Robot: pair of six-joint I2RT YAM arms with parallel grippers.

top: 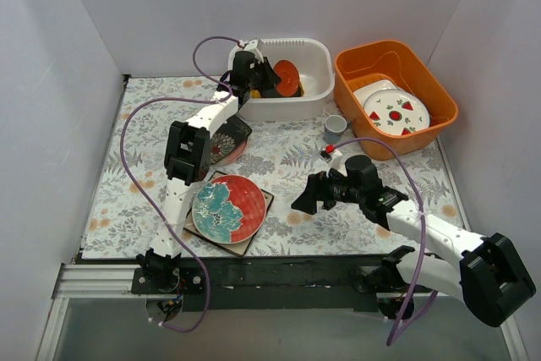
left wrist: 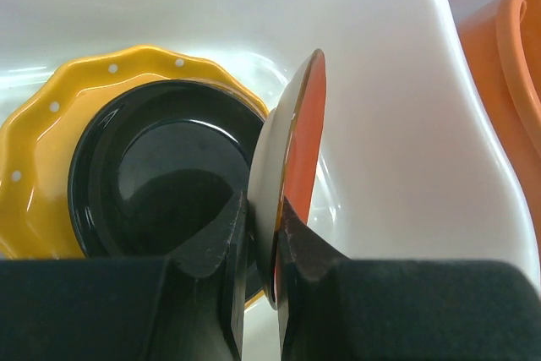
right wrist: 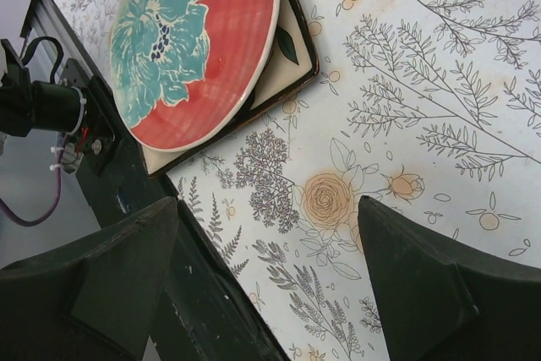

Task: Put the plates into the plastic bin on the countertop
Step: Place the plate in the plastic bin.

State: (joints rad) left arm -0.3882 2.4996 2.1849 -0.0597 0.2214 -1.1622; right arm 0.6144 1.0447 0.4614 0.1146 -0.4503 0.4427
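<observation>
At the back of the leafy surface [top: 296, 156], the left hand [left wrist: 262, 209] pinched the red plate [left wrist: 308, 141] on edge inside the white bin [left wrist: 397, 107] and should lay it softly on the dark plate [left wrist: 152, 175], while the right hand [right wrist: 266, 209] gaped wide and empty.

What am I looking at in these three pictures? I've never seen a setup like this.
The machine is two robot arms, a left arm and a right arm, fixed at the table's near edge. Each ends in a two-finger gripper. The wide picture comes from a camera overhead. The other two come from a camera on each wrist.

The left gripper pinches a red plate on edge inside the white plastic bin, above a dark plate lying in a yellow scalloped dotted plate. The right gripper hangs open over the fern-printed countertop, holding nothing.

Nearby, a red-and-teal flowered plate lies on a cream square plate. The left arm partly hides a black flowered square plate. A small cup and an orange tub of fruit-marked white plates stand farther right.
</observation>
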